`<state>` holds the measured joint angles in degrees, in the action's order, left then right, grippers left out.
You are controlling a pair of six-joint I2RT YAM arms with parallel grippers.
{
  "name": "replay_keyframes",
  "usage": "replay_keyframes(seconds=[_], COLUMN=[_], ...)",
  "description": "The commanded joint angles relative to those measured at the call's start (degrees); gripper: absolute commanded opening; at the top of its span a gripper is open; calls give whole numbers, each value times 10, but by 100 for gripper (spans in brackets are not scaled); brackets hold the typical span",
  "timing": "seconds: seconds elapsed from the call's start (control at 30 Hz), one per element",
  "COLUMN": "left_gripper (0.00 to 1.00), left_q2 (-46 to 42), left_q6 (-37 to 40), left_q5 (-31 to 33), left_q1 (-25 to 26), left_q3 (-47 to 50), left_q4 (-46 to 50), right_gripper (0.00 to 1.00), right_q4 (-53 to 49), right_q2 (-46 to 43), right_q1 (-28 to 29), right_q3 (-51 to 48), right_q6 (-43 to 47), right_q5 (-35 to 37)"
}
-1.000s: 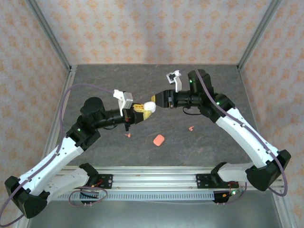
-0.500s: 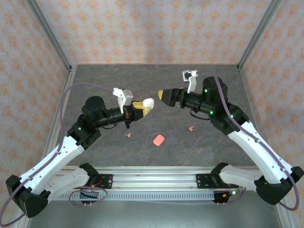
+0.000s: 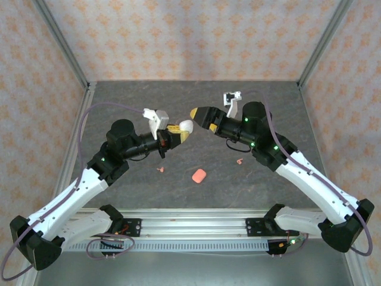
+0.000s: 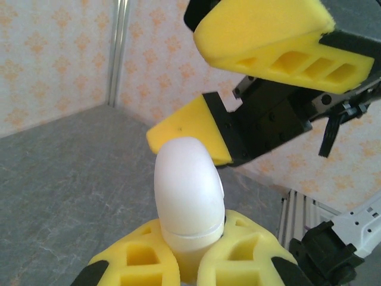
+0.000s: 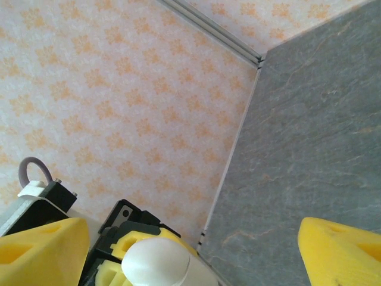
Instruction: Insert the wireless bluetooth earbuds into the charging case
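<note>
White charging case clamped in left pincer; right pincer gapes just beside it.

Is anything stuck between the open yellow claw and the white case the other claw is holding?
No, nothing visible is in the way. The right gripper is open and close to the top of the white case, with only air between them. The left gripper holds the case by its lower end.
</note>
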<state>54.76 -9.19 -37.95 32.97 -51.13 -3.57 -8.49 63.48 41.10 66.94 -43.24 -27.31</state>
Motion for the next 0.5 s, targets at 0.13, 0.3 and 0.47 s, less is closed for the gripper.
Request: replay_keyframes(seconds=[0.13,0.3,0.47], left_gripper=[0,0,0], left_q2=[-2,-2,-2], left_q6=[7,12,17], left_q5=[47,61,70], left_q1=[-2,-2,-2], left_q3=[12,19,23], left_q4=[-55,-70,-72], right_gripper=[89,84,79], right_q4=[68,97,116], right_q2=[17,33,40], right_q1=[19,23,26], right_q3=[-9,-17,-19], right_q6=[-95,-143,-168], right_q5=[14,-1,-16])
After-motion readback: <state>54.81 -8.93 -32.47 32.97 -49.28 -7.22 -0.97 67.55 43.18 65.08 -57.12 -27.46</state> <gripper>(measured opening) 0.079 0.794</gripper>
